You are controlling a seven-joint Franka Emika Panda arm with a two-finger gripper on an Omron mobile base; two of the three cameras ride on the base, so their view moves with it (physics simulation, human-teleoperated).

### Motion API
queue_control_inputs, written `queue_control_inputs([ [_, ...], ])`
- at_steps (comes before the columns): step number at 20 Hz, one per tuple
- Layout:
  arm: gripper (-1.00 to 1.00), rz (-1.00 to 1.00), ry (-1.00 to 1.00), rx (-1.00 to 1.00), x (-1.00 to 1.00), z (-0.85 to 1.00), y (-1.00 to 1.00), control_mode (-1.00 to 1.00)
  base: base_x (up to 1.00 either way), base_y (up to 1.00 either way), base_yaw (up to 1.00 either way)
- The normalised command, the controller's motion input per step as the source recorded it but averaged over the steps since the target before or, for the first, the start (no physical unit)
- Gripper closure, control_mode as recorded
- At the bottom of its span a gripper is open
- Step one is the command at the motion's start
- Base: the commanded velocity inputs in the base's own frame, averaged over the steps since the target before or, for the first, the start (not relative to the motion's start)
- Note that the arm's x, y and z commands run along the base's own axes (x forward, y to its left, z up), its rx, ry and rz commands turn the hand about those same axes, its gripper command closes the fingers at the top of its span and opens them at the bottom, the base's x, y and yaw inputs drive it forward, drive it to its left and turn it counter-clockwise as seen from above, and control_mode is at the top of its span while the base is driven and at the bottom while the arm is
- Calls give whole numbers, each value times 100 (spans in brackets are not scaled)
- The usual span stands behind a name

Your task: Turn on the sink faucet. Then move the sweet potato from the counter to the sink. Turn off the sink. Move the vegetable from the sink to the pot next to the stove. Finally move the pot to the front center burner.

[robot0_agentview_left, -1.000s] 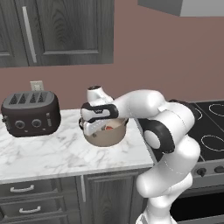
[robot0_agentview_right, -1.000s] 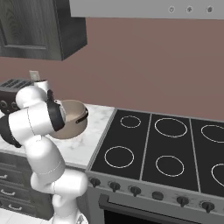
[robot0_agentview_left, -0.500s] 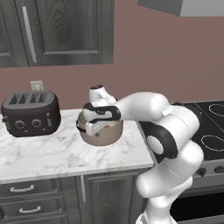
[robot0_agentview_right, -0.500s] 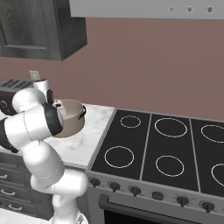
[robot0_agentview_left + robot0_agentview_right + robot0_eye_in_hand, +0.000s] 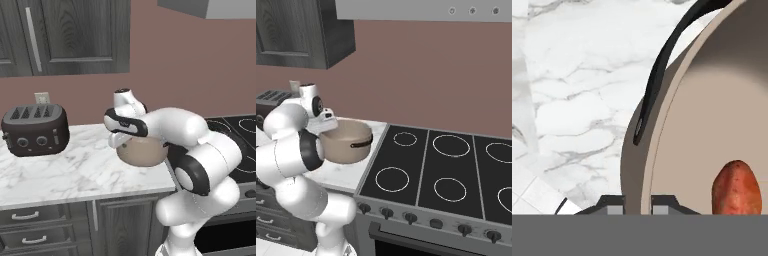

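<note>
The gripper (image 5: pixel 638 206) has its jaws pinching the rim of the pot (image 5: pixel 346 142), one finger on the outside of the wall and one on the inside, as the hand view shows. The pot is a beige, round vessel with dark loop handles; one handle (image 5: pixel 662 65) curves along its outer wall. Inside it lies the sweet potato (image 5: pixel 736 187), orange-red, resting on the pot's floor near the wall. In the left base view the pot (image 5: pixel 142 151) sits under the arm's wrist, near the right end of the counter (image 5: pixel 60 172), though I cannot tell whether it rests on the marble or hangs just above it. The stove (image 5: pixel 436 167) is just right of the pot, its ringed burners bare. A dark four-slot toaster (image 5: pixel 34 129) stands well apart at the far left of the counter.
</note>
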Motion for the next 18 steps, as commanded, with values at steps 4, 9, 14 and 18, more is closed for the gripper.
queue_control_inputs([
  [4,100,-7,-4,0,-21,35,-57,-100,0,0,0],
  [9,100,-6,-8,0,-17,33,-66,-100,0,0,0],
  [14,100,-1,-13,0,-6,26,-82,-100,0,0,0],
  [18,100,0,-14,0,0,11,-91,-100,0,0,0],
])
